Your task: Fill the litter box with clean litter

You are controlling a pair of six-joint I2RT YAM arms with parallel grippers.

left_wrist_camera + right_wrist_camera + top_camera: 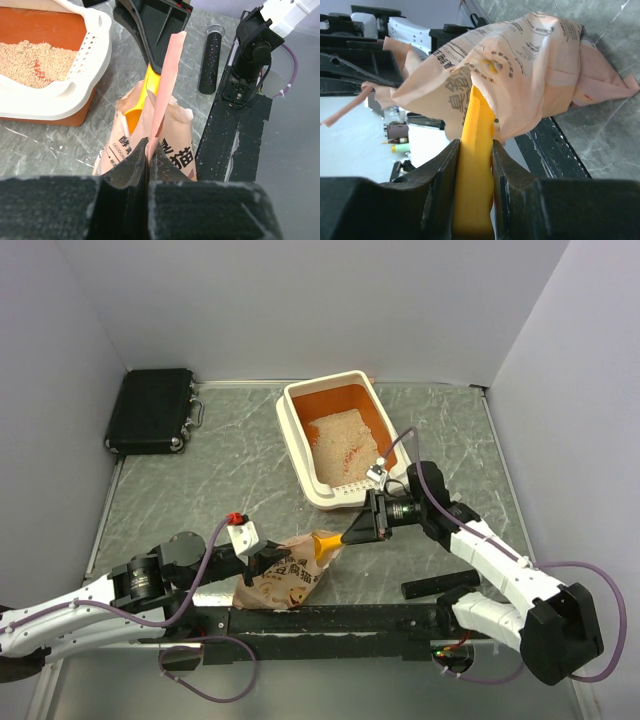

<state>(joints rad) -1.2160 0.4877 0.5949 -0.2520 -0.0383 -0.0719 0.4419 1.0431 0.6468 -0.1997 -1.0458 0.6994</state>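
The litter box sits on the grey marbled table with its slotted end turned toward the arms. A layer of pale beige litter is spread across its orange floor, and bare orange shows at the far end and in a few small patches. The peach-pink bag stands just in front of the box's slotted end, a little to the left of it and not touching it. Its mouth faces the box, and dark printed characters run down its side. The left gripper is on the side of the bag away from the box. Its fingers are pressed together on a thin pink strip of the bag's top edge, which sticks up between them. The right gripper is close in front of the box's near right corner. Its fingers are clamped on the flat handle of the yellow-orange scoop. The scoop's head reaches from there into the open mouth of the bag, away from the box, and the bag's folds hide how deep it goes. A black case lies well to the left of the box, against the far wall. A short black rod lies on the table on the near right side of the box, beside the black rail that carries the arms.
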